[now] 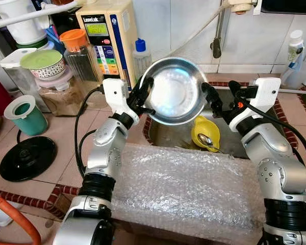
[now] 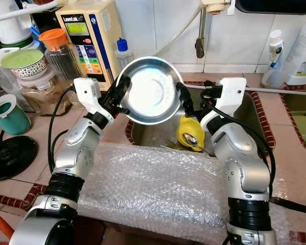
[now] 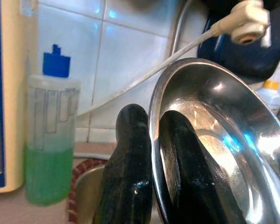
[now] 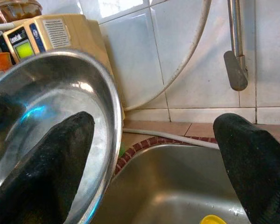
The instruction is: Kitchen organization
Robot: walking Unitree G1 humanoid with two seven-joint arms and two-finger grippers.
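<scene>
- Lying nearest in the left eye view: bubble wrap (image 1: 194,189) spreading over the counter edge, in front of the sink (image 1: 163,133).
- Hanging above the sink in that view: steel bowl (image 1: 174,91), tilted with its hollow facing the camera, left gripper (image 1: 143,99) clamping its left rim, right gripper (image 1: 218,100) standing at the right rim.
- Sitting in the sink below: yellow cup (image 1: 205,133) with a spoon (image 1: 206,141) across it; likely getting struck if the bowl were slipping free.
- Showing in the right eye view: same bowl between both arms, teal cup (image 2: 9,113) and black lid (image 2: 10,155) well apart on the left counter.
- Pinching in the left wrist view: two black fingers (image 3: 128,163) squeezing the thin rim, one inside, one outside; holding a smooth, possibly wet edge, so risking rotation or sliding under the bowl's own weight.
- Spreading wide in the right wrist view: right fingers (image 4: 46,163), one lying across the bowl's hollow, the other well apart over the sink, gripping nothing; risking a knock to the rim if closing carelessly.
- Standing just behind in the left wrist view: soap bottle (image 3: 51,140); risking a bump if swinging left.
</scene>
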